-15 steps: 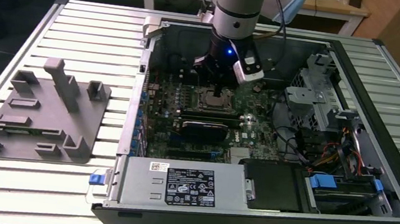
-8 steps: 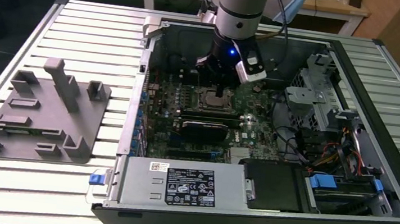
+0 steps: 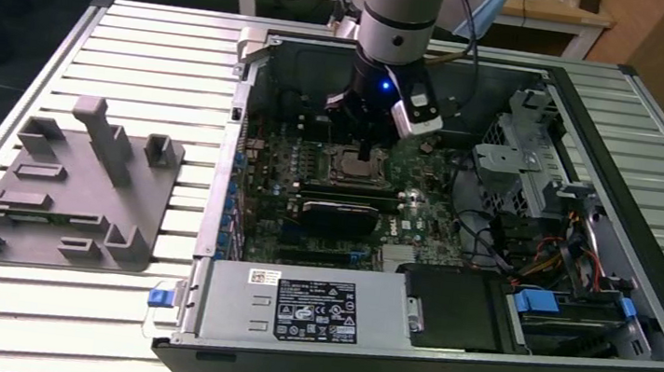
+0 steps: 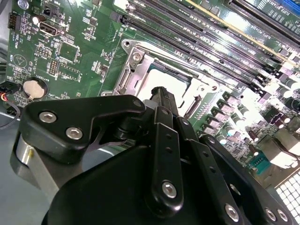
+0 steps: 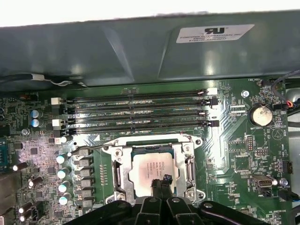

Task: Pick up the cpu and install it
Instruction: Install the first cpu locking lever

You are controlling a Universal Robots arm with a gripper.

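Gripper (image 5: 161, 182) fingers look drawn together into one narrow dark tip, far too close to span the chip, with nothing held between them. Directly beneath that tip lies the cpu (image 5: 150, 168), a small flat square with a silvery metal top. It rests inside the square socket with the bright metal frame (image 5: 119, 171) on the green motherboard (image 5: 239, 140). In both wrist views the tip meets the chip near one edge rather than at its middle, though touching or just above I cannot tell.

That off-centre spot seems to be the main risk. Downward force there could tip the chip in its seat and bend the fine contacts underneath. A sideways slip might scrape the tip against the frame just beside it. The long black memory slots (image 5: 140, 112) lie beyond the socket, well apart from the tip.

In the exterior view the grey arm (image 3: 396, 15) drops almost straight down into the open black computer case (image 3: 591, 112), wrist vertical, gripper pointing squarely at the board.
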